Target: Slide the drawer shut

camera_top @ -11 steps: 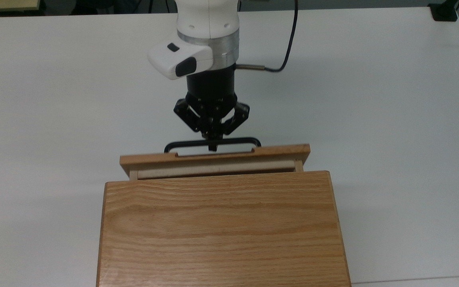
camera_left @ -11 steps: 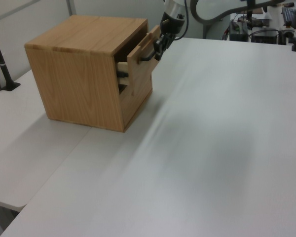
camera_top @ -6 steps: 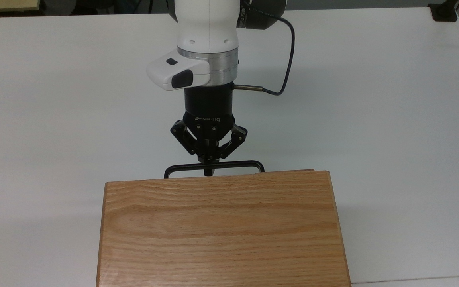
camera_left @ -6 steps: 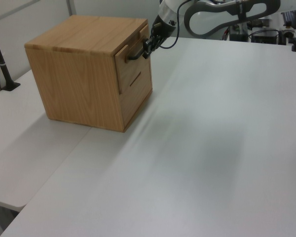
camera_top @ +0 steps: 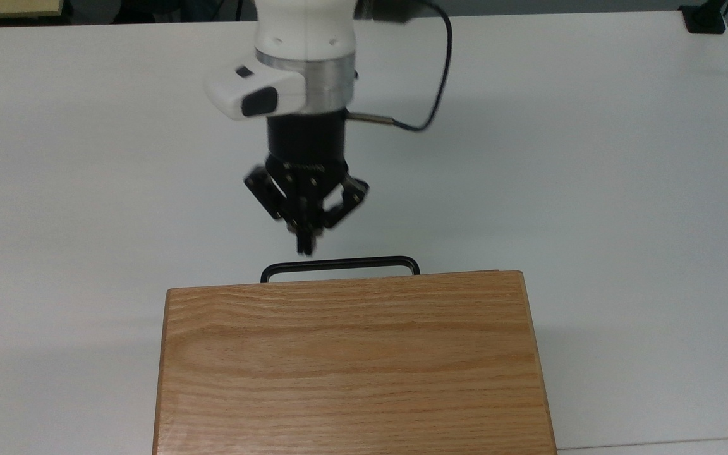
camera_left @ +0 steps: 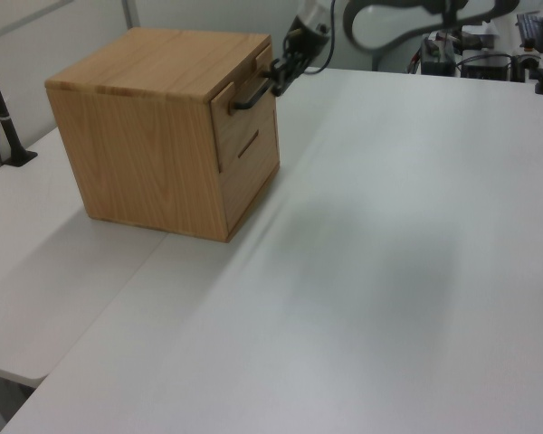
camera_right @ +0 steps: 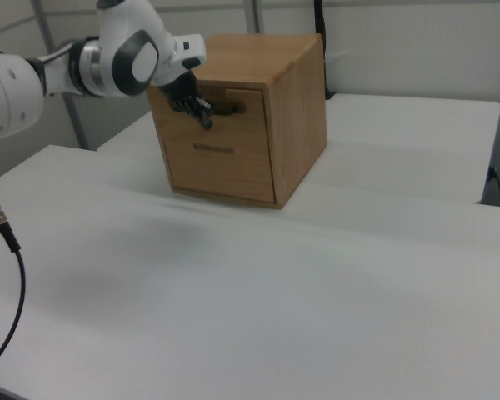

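Okay, I've pulled the claw [camera_top: 305, 248] off the handle, fingers pressed together; the drawer [camera_left: 246, 107] sits flush in the cabinet [camera_top: 351, 360], just beyond the fingertips.

Broad bare white counter [camera_top: 591, 158] open from 9 through 12 to 3 o'clock of the oak cabinet with flat grained top [camera_top: 351, 360] in the top view. Blocked at 6 o'clock by that cabinet. Thin black bar handle with rounded corners [camera_top: 339, 263] jutting at 12 o'clock from the light oak drawer front [camera_left: 244, 113], pushed flush in the left view. Small gap between black two-finger gripper [camera_top: 304, 246] and handle, fingers drawn together, just apart at about 11 o'clock. Black cable [camera_top: 436, 76] arcing at 1 o'clock. Black post [camera_left: 0, 108] at the left view's 9 o'clock.
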Motion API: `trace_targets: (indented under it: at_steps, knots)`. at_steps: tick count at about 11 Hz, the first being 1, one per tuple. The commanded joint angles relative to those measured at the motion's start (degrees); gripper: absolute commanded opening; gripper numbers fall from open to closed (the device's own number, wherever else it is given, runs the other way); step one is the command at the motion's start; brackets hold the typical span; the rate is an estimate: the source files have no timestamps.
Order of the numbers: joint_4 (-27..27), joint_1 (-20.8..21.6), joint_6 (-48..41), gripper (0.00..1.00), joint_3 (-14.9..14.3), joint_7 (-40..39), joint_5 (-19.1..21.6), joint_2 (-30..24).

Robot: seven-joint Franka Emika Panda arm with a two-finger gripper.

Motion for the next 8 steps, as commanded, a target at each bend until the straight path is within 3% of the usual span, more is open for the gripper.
trace_targets:
  at_steps: [1,2,3,6,8]
  knots:
    - [-4.86,-1.82,-26.06,0.41,-0.08,-13.99,0.26,-10.78]
    - [-5.30,-2.53,-33.03,0.62,-0.08,-16.13,0.26,-12.98]
    - [-6.96,-3.05,-36.75,1.00,-0.08,-16.24,0.26,-15.79]
    - [-12.32,-4.98,-38.64,1.00,-0.08,-15.62,0.17,-22.74]
    - [-11.81,-5.08,-39.77,1.00,-0.43,-15.45,0.17,-23.29]
